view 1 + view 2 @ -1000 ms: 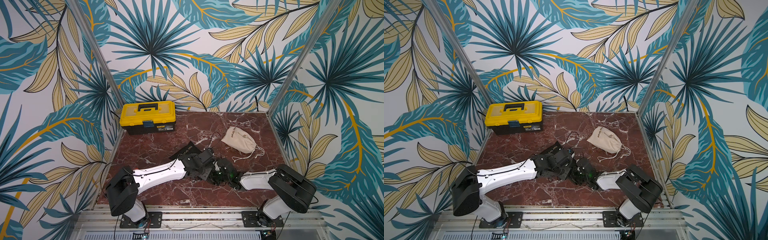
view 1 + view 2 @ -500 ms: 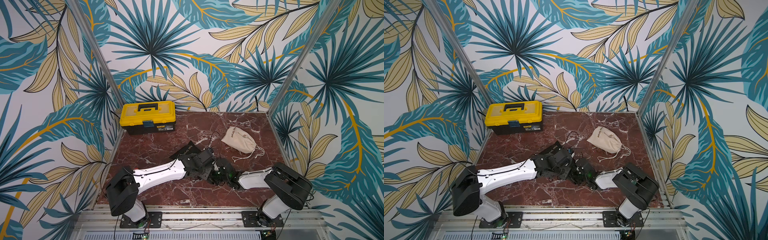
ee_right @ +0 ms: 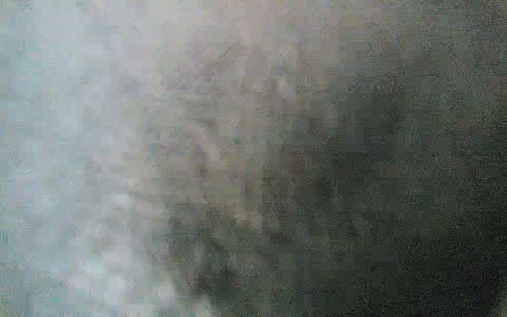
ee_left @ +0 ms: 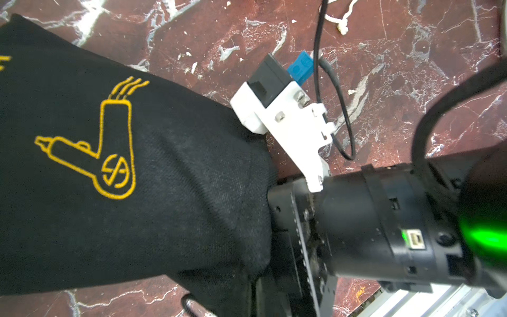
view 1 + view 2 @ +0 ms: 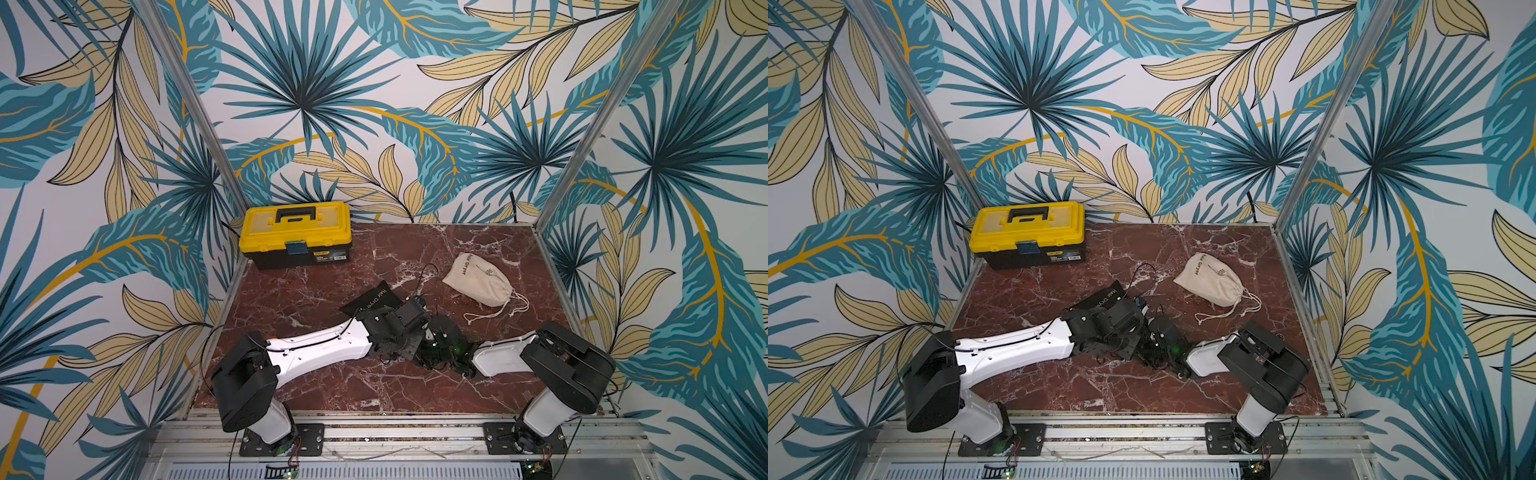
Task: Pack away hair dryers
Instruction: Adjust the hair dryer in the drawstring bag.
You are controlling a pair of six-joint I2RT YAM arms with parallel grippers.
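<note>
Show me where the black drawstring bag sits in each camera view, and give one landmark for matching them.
Both top views: the black bag lies mid-table, poking out from under the left arm's wrist.
Left wrist: it fills much of the picture, with the gold dryer drawing facing the camera.
Right wrist: too blurred to tell.
Shared landmark: the thin black cord looping on the marble beside the bag.

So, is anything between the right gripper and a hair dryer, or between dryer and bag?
No dryer shows in any view. The right gripper reaches into the black bag, whose fabric hides its fingertips and whatever is inside; the right wrist view is only blur, so it cannot be told.
</note>
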